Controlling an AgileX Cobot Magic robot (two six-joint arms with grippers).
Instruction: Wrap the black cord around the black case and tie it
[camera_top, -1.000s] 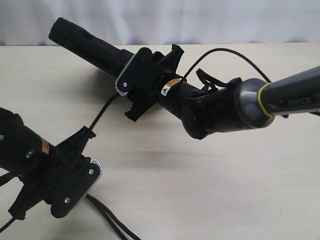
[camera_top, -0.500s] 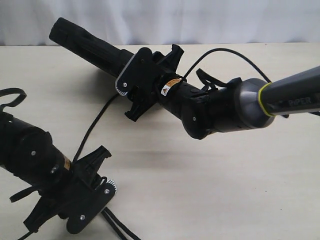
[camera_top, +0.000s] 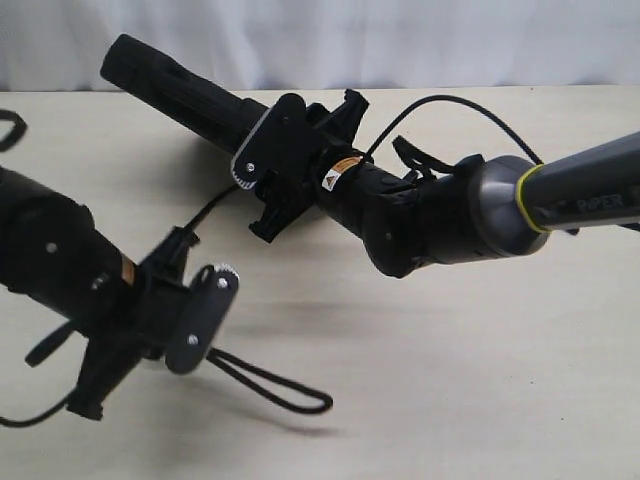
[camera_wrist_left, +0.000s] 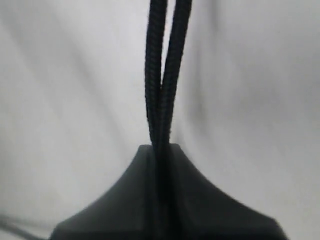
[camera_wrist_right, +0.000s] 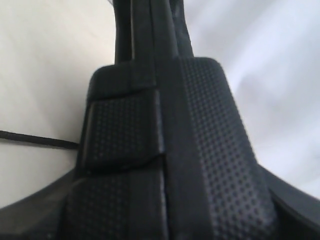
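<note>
**A:** Where is the black case (camera_top: 150, 72), and which way does it lie?

**B:** At the back left of the table (camera_top: 450, 350) in the exterior view, seen edge-on. Going by the shadow under it, it is held off the surface. Its long axis runs from the right gripper (camera_top: 238, 118) out toward the far left corner, and the free end points that way. That gripper is clamped on the near end. The right wrist view is nearly filled with dotted black plastic.

**A:** And the black cord (camera_wrist_left: 160, 115)?

**B:** The left gripper (camera_wrist_left: 161, 150) is closed tight on a doubled stretch of it, with two braided strands side by side coming out past the fingertips. In the exterior view that doubled part ends in a loop hanging just above the table, in front of the case and well apart from it. A single strand climbs from behind the left gripper toward the case and goes out of sight under the right gripper.

**A:** So how far along is it?

**B:** Early, I'd judge. I see no turn of cord around the case and no knot. I can't tell whether the strand is caught on the hidden side. The wrapping and the tie both look left to do.
</note>
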